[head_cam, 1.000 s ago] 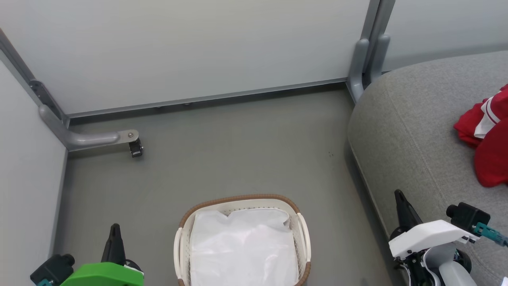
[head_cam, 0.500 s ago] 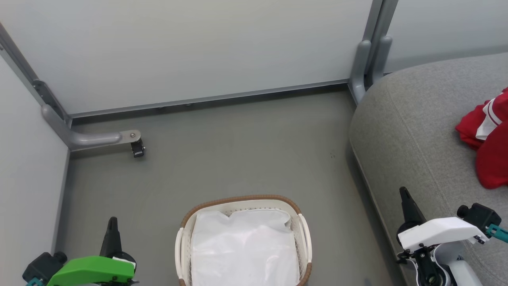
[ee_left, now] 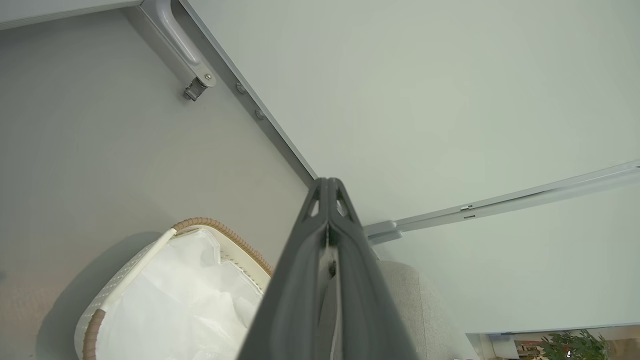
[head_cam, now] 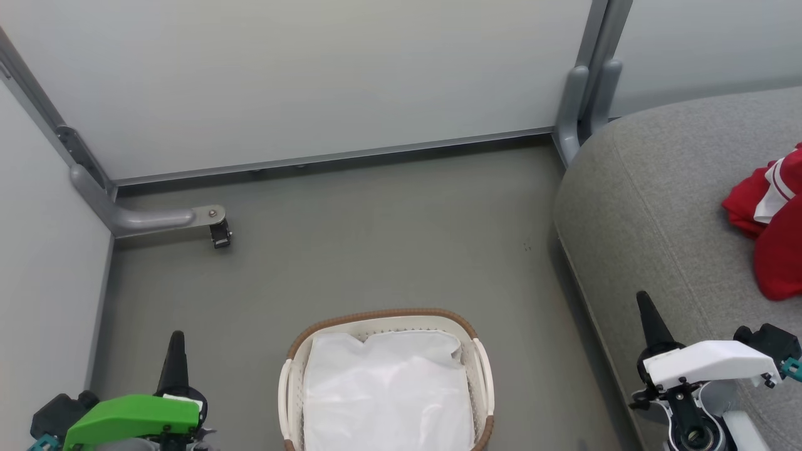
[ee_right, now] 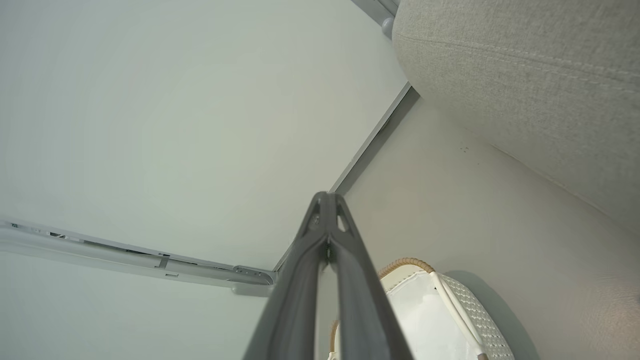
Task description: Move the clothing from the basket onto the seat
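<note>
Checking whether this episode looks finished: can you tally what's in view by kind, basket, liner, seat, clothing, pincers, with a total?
basket: 1
liner: 1, nothing red on it
seat: 1
clothing heap: 1, red, lying on the seat, cut by the frame edge; pieces not countable
pincers: 2, left pincer and right pincer, both shut
Total: 6

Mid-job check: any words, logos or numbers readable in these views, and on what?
None can be read.
The red clothing on the seat shows white striped trim but no lettering from here.
The basket and its white liner carry no visible marks.
</note>
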Controlling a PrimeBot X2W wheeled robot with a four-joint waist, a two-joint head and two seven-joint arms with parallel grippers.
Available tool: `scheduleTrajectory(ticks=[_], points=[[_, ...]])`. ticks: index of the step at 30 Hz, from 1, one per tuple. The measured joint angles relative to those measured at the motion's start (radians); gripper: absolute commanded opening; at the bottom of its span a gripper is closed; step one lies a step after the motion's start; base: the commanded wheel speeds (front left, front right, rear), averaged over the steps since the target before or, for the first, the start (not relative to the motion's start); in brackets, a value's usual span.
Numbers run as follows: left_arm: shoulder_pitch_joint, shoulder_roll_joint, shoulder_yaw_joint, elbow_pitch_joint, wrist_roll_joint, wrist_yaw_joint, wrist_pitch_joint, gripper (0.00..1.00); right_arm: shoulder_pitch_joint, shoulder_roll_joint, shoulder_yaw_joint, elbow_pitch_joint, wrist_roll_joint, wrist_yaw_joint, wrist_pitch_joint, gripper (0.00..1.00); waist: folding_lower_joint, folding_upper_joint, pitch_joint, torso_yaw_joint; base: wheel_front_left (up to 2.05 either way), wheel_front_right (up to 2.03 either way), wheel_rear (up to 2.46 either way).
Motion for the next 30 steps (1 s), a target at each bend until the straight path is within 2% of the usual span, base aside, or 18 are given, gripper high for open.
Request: scheduleTrajectory(ticks=[30], points=[[-0.032,0.002,0.024,-0.03,-0.267,-0.012,0.076,0.0,0.012,-0.002,-0.036,-0.046,0.297,0.0,0.073,0.0,0.0,0.0,-0.008,0.014,0.0,0.0,0.0]])
